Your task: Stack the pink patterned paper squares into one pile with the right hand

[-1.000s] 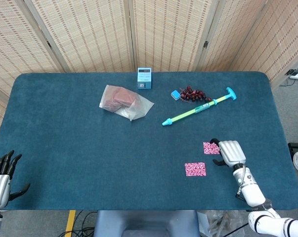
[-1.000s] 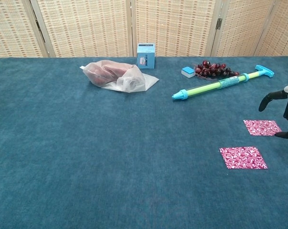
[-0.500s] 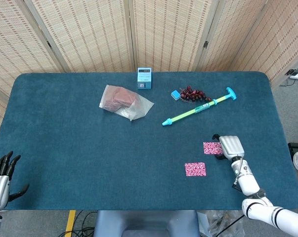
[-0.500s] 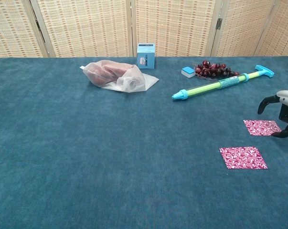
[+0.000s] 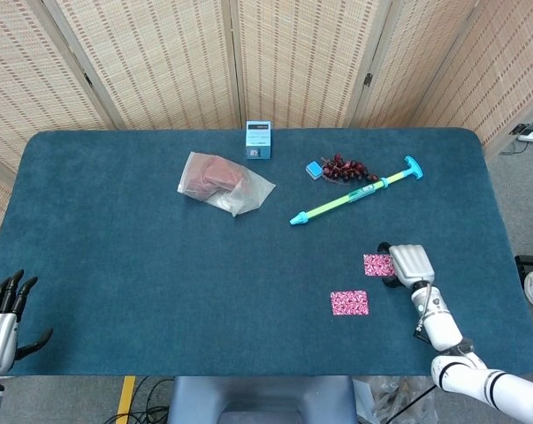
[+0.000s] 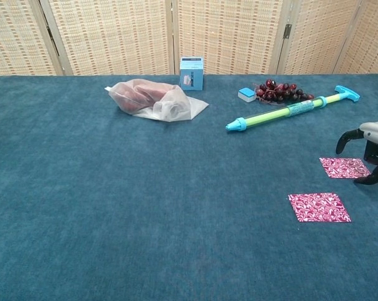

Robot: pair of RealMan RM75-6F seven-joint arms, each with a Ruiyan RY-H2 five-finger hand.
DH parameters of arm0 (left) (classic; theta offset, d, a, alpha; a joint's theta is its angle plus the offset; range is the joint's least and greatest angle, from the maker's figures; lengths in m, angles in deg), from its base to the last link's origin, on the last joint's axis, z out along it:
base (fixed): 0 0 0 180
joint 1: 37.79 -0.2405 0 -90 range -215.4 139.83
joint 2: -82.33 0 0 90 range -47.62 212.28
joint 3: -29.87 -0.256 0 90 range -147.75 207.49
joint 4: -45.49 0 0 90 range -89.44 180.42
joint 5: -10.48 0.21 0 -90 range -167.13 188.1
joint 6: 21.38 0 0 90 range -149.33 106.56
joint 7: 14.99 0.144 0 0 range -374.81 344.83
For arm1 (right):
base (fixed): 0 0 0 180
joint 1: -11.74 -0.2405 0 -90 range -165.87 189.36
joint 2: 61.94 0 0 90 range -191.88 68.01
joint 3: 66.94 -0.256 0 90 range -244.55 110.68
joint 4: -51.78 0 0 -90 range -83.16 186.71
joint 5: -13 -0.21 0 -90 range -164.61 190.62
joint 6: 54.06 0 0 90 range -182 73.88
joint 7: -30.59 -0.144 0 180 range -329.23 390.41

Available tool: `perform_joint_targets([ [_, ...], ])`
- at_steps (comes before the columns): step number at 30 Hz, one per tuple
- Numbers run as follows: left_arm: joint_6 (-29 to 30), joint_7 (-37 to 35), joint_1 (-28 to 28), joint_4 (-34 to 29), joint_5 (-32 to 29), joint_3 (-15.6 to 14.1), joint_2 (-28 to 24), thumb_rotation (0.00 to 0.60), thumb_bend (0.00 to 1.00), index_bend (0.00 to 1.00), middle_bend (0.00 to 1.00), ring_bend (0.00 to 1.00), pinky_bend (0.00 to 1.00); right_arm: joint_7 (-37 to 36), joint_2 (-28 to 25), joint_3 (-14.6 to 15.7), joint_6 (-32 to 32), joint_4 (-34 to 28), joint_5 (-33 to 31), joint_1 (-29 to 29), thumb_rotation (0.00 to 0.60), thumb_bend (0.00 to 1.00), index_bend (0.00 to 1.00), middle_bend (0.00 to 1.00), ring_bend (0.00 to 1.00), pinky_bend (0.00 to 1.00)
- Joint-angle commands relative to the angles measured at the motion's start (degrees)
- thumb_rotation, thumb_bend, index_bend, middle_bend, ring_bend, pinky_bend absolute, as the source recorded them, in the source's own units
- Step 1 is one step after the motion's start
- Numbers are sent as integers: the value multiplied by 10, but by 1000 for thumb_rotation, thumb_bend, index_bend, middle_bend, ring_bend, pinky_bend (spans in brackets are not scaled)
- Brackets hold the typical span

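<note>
Right now: reach for the far square, nothing picked up yet

Step in hand looks like the approach to the first pick. Right hand [image 5: 407, 264] sits low at the right edge of the far pink square [image 5: 378, 265], fingers [image 6: 343, 139] curved and apart, arched over the paper, holding nothing as far as I can see. Whether a fingertip actually touches the paper, cannot tell from either view. Second pink square [image 5: 349, 302] lies flat nearer the front edge, a little to the left, apart from the first, no overlap. So the pile is not started; both squares lie single on the blue worktop [image 5: 116, 265].

Left hand [image 5: 3, 309] is off the front left corner, fingers spread, empty, well away from everything.

Not part of the job: plastic bag [image 5: 224, 181], small blue box [image 5: 258, 140], grapes [image 5: 346, 168], little blue eraser-like block [image 5: 314, 170], green and blue pump stick [image 5: 357, 191], all toward the back.

Next move, my guess: thin flat paper on felt will be hard to lift, so it calls for pinching an edge or sliding it, then carrying it over the near square and laying it square on top. Risk is the sheet creasing or skidding away.
</note>
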Motion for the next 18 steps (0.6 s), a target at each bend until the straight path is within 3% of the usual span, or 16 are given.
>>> perform_joint_targets([
  [1, 1, 0, 0, -1, 0, 0, -1, 600, 256, 129, 46, 42, 106, 3, 2, -2, 6, 4, -6, -3, 600, 264, 282, 1000, 1000, 1000],
  [18, 0, -6, -3, 4, -1, -2, -1, 600, 257, 129, 46, 42, 106, 32, 2, -1, 23, 3, -40, -14, 600, 292, 300, 1000, 1000, 1000],
])
